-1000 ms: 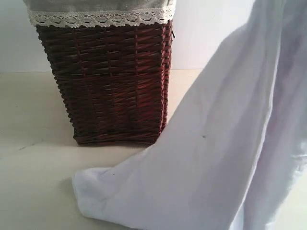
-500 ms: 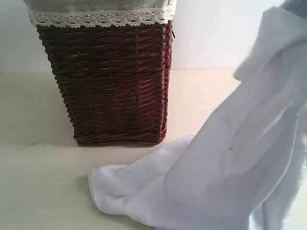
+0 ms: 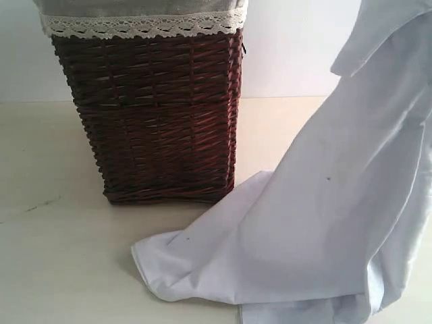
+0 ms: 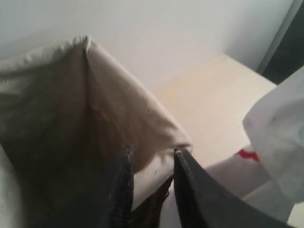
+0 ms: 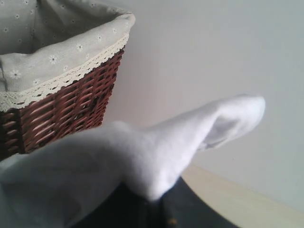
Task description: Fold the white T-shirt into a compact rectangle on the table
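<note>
Homelike laundry spot: wicker basket (image 3: 162, 115), table (image 3: 54, 256)

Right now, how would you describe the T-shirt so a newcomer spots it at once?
Find the tall dark wicker basket on the cream table. Right of it, plain white cloth hangs from above, its lower end pooled on the table: the white T-shirt. Unlike the basket's cream liner, it has no lace trim.
</note>
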Robot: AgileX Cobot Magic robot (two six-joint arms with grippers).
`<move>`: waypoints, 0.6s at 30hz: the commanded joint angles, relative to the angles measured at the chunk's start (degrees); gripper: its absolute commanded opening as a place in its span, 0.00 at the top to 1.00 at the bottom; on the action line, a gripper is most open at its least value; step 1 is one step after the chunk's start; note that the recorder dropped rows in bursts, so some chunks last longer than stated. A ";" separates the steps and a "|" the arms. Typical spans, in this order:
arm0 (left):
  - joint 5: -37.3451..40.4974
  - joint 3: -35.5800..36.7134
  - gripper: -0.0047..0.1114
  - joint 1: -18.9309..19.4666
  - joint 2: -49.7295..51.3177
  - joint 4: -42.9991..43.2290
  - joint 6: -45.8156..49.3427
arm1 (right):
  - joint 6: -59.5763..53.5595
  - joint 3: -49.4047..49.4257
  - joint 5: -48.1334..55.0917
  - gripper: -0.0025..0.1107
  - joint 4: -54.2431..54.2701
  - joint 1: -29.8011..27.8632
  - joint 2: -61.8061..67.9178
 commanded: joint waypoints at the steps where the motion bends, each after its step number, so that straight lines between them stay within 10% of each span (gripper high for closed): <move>1: -0.42 16.55 0.70 0.16 -4.91 0.73 2.70 | 1.81 -0.65 -0.45 0.98 -0.67 0.08 0.04; 9: -1.57 47.93 0.70 -2.89 -8.88 -4.98 11.57 | 1.81 -0.65 -0.47 0.98 2.57 0.08 -0.07; 18: -36.70 69.09 0.70 -12.79 -6.83 -14.48 24.75 | 1.41 -0.65 1.58 0.98 4.56 0.08 -0.07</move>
